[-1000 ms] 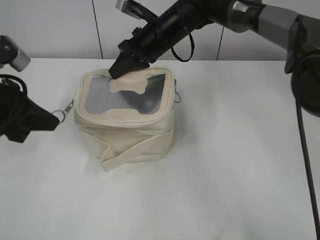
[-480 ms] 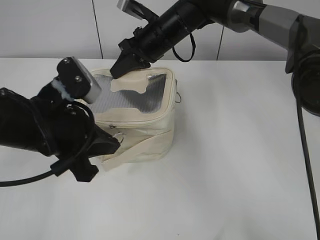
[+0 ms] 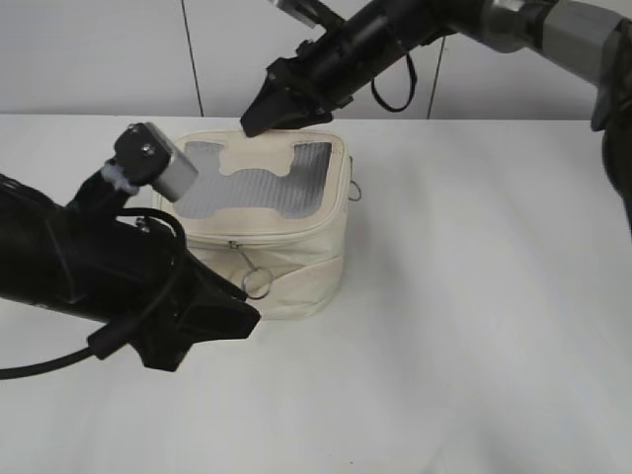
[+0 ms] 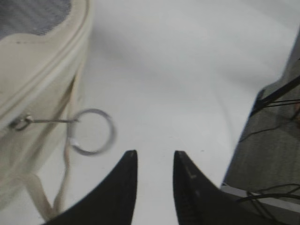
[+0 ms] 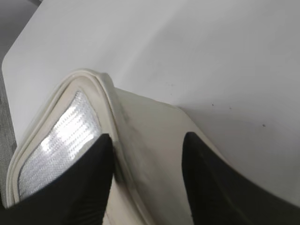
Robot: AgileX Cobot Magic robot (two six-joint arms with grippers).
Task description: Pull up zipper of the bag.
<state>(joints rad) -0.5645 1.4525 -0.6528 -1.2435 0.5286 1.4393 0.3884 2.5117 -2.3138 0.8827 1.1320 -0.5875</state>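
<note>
1. The zipper (image 3: 286,233) runs round the lid rim of the bag (image 3: 281,262), and there's a silver ring pull (image 3: 256,283) dangling on the front face, free of any grip.
2. In the left wrist view that ring pull (image 4: 92,131) hangs from its slider just ahead of the claw tips, clear of both.
3. A second ring pull (image 3: 354,191) hangs at the bag's right side.
4. The bag sits on the white table (image 3: 474,296), centre-left, grey mesh window (image 3: 252,188) facing up.
5. Left gripper (image 3: 242,316) is low at the bag's front-left, just beside the front ring; its claw stands a little apart, holding nothing.
6. Right gripper (image 3: 259,120) hovers above the bag's back edge. In the right wrist view its fingers (image 5: 75,187) are spread wide over the bag's rim (image 5: 105,98), gripping nothing.
</note>
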